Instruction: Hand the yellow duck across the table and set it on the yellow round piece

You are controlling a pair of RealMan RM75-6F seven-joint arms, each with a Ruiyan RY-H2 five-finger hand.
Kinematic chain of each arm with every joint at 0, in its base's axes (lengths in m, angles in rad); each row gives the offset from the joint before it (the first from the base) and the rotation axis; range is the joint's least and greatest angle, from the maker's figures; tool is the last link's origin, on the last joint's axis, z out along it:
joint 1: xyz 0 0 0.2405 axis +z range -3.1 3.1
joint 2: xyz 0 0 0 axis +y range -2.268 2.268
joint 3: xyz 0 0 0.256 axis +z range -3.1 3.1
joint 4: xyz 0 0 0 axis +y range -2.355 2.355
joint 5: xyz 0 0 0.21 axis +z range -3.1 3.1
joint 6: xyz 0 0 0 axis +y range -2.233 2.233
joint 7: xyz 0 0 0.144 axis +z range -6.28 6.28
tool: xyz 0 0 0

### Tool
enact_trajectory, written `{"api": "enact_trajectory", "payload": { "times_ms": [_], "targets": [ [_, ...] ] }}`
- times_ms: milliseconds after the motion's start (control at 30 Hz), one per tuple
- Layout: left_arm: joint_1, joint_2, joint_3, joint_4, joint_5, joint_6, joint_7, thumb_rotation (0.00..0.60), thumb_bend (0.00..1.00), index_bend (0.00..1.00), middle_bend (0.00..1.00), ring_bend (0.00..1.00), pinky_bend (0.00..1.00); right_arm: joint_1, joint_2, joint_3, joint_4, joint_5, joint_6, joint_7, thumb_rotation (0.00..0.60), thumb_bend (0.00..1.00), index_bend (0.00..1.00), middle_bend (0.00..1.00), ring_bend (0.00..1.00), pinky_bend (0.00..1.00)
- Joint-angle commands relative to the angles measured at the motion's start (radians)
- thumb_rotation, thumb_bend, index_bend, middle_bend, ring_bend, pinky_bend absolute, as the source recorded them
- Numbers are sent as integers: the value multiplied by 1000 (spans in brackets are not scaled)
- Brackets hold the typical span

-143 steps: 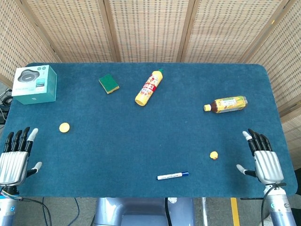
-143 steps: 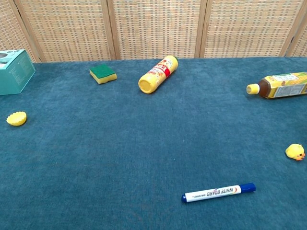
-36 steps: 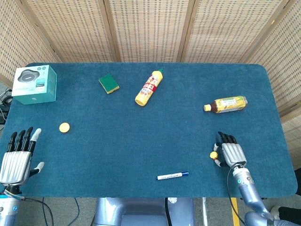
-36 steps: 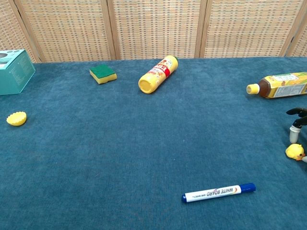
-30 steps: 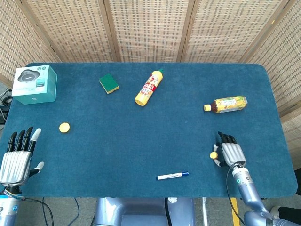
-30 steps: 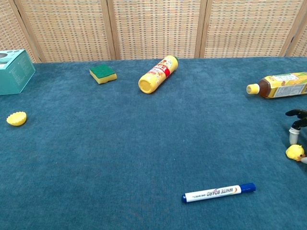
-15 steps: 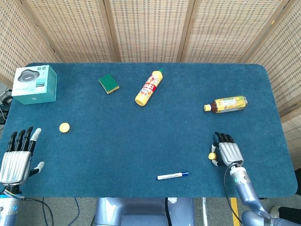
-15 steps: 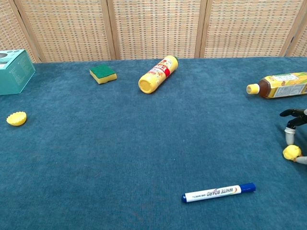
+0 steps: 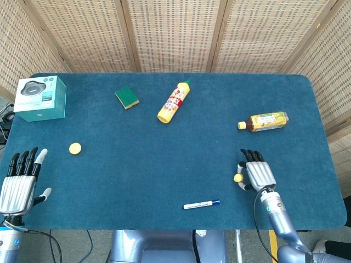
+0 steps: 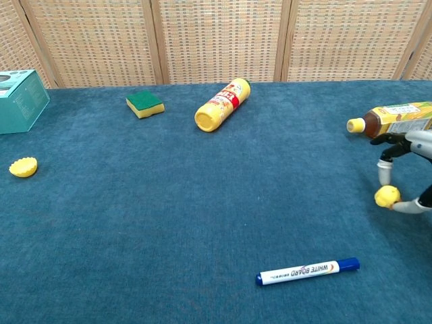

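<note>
One blue worktop [image 9: 164, 164] carries everything. A teal box [image 9: 40, 97] sits at its far left corner, a yellow sauce bottle [image 9: 174, 102] and a tea bottle [image 9: 264, 121] lie on their sides, and a green sponge [image 9: 126, 97] rests near the back. The left hand [image 9: 17, 183] lies at the near left edge, fingers spread, holding nothing. The right hand [image 9: 255, 175] pinches the yellow duck [image 10: 387, 196] between thumb and a finger, left of the palm. A marker [image 10: 308, 271] lies near the front. The yellow round piece [image 9: 74, 148] sits well apart, at the left.
</note>
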Motion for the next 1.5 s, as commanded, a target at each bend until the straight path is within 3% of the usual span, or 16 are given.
{"api": "enact_trajectory", "payload": {
  "times_ms": [33,300,633,1000,1500],
  "targets": [
    [-1,3,0,2,-2,-4,-7,600,190,0,0,0,0,33,-2,23,-44,33,-1,-59,600,212,564,59,0,8],
    [-14,-8,-8,27,-30,-32,-11,600,188,0,0,0,0,153,-63,92,-117,175,-15,-246,600,212,565,62,0,10],
    [-23,-6,-12,43,-47,-53,-38,600,190,0,0,0,0,347,-231,163,-109,357,-11,-445,600,212,566,61,0,17],
    [-24,10,-25,61,-75,-60,-97,600,189,0,0,0,0,584,-481,257,126,540,-33,-543,600,212,568,63,0,25],
    [-31,20,-22,68,-86,-80,-129,600,190,0,0,0,0,706,-664,289,464,506,-117,-420,600,207,567,63,0,27]
  ]
}}
